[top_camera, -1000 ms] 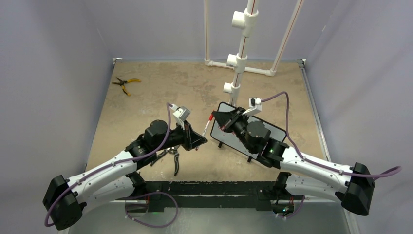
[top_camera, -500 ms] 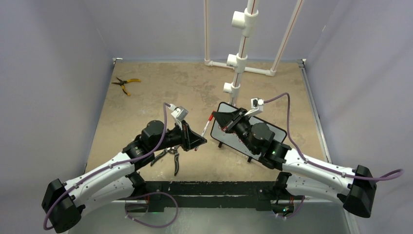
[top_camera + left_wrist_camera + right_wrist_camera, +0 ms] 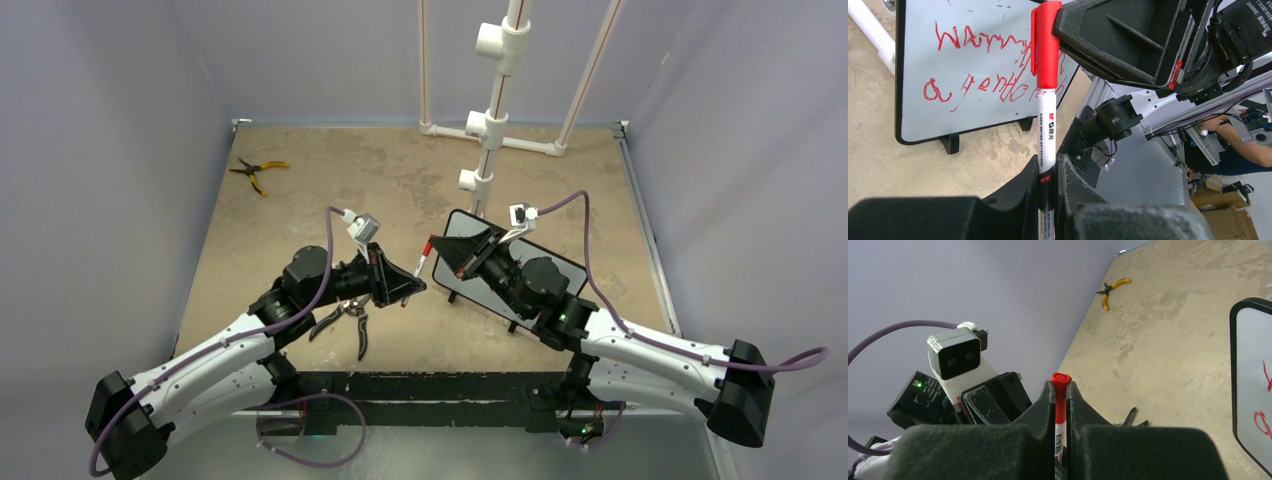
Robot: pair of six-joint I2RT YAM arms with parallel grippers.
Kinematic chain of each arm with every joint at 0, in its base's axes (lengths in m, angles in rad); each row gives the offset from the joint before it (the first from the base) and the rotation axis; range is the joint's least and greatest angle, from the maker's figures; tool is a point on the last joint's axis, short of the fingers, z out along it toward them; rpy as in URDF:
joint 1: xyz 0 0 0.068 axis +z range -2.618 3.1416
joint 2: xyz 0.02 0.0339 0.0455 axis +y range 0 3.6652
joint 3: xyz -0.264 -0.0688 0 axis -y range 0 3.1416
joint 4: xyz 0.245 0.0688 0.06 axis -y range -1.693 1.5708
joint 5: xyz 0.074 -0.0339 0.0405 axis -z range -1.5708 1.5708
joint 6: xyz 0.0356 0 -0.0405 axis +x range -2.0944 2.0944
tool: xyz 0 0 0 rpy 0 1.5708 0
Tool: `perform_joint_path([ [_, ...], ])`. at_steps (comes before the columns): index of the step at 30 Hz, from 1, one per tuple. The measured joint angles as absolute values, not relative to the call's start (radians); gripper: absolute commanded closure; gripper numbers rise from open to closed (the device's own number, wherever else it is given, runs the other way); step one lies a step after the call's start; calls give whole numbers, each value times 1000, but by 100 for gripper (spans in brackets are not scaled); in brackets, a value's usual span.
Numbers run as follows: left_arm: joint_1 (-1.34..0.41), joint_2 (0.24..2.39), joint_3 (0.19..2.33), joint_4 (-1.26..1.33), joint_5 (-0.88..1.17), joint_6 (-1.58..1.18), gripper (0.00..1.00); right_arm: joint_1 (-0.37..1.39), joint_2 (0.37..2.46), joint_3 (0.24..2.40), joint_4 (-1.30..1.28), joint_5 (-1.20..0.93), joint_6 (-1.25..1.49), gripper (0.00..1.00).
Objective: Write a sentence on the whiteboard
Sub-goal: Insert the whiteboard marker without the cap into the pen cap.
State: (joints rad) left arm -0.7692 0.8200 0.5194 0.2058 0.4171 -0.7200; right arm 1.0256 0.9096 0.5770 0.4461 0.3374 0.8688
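The whiteboard (image 3: 571, 268) stands on small black feet right of centre, largely hidden behind my right arm. The left wrist view shows its white face (image 3: 918, 110) with the sentence (image 3: 983, 65), two lines of red scrawl. My left gripper (image 3: 418, 287) is shut on the white barrel of a marker (image 3: 1048, 130). My right gripper (image 3: 437, 245) is shut on the marker's red cap (image 3: 1061, 385), which also shows in the left wrist view (image 3: 1046, 45). The cap sits on the barrel. The marker hangs in the air between the two grippers, left of the board.
Black-handled shears (image 3: 350, 320) lie on the table under my left arm. Yellow-handled pliers (image 3: 258, 172) lie at the far left. A white PVC pipe frame (image 3: 490, 120) stands at the back, just behind the board. Grey walls enclose the table.
My left arm has risen a little. My right gripper has stayed shut on the cap. The marker stays between them.
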Motion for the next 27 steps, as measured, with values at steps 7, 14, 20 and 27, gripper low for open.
perform_joint_path([
  [7, -768, 823, 509, 229, 414, -741, 100, 1025, 917, 572, 468, 331, 854, 100],
  [14, -766, 858, 509, 266, 404, -740, 100, 1016, 934, 572, 480, 324, 833, 100],
  [20, -748, 864, 509, 270, 420, -721, 100, 1011, 937, 572, 478, 310, 819, 100],
  [27, -711, 886, 509, 264, 519, -682, 100, 1006, 931, 618, 350, 295, 840, 86],
])
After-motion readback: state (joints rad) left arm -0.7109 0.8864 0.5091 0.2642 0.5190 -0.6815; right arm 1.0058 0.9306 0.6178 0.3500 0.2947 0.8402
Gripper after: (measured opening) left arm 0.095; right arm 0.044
